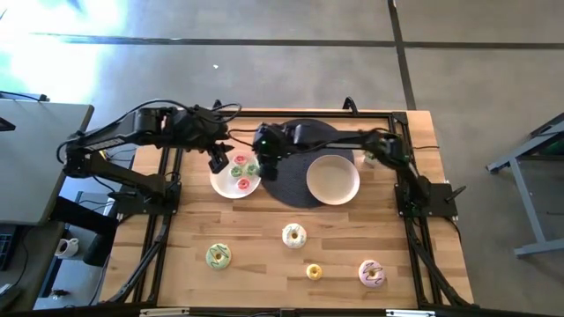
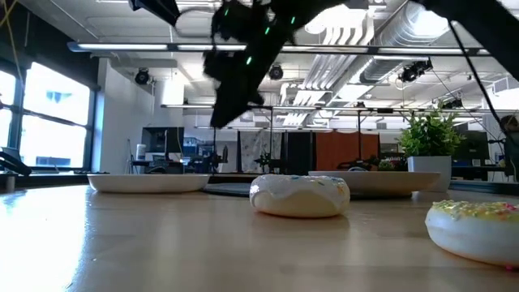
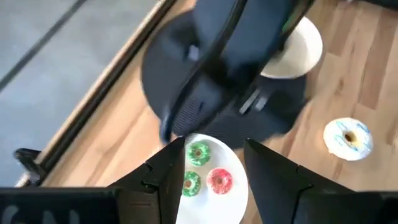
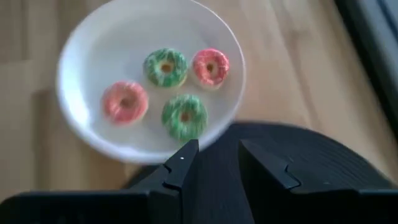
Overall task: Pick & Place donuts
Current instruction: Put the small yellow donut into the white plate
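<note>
A white plate (image 1: 235, 175) holds four tiny donuts (image 4: 166, 66), two with green icing and two with pink. My left gripper (image 1: 218, 162) hangs open over the plate's left rim, and its wrist view looks down on three of these donuts (image 3: 199, 154) between its fingers. My right gripper (image 1: 264, 166) hangs open at the plate's right rim, above the edge of the black disc (image 1: 284, 180). Neither gripper holds anything. On the near half of the table lie a white donut (image 1: 293, 235), a green donut (image 1: 218, 256), a small yellow donut (image 1: 314, 271) and a pink donut (image 1: 372, 273).
A second white plate (image 1: 332, 179) sits on the black disc, with nothing in it. The two arms are close together over the far middle of the table. In the low view the white donut (image 2: 300, 195) and the small yellow donut lie nearest the camera.
</note>
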Available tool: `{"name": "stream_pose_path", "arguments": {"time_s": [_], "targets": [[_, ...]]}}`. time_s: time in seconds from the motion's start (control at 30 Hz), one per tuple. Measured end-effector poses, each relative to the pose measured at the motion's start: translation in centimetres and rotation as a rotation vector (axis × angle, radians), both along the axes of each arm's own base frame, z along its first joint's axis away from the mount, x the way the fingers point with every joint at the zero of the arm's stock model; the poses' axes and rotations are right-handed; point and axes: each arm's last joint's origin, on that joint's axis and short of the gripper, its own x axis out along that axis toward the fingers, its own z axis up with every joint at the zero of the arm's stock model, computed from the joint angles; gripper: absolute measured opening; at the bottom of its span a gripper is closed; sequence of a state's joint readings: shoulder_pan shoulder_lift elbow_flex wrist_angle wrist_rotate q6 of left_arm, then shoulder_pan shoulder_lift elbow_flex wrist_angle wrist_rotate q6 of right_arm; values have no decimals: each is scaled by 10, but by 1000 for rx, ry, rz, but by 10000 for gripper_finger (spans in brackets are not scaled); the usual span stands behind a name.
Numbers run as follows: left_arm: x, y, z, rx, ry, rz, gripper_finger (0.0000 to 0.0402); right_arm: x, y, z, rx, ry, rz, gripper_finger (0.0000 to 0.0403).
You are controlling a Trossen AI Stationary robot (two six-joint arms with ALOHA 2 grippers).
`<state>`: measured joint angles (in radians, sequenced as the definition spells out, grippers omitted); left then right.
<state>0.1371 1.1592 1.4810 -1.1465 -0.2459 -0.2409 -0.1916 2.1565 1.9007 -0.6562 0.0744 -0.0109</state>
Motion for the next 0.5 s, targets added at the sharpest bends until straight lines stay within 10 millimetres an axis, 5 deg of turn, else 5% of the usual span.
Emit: {"name": "stream_pose_path", "arguments": {"time_s": [0.27, 0.5], "targets": [[28, 0, -54, -105, 7, -93, 161, -74, 35, 91, -59, 117, -36, 108], [59, -8, -108, -254, -162, -352, 161, -118, 69, 120, 7, 159, -46, 108]]}}
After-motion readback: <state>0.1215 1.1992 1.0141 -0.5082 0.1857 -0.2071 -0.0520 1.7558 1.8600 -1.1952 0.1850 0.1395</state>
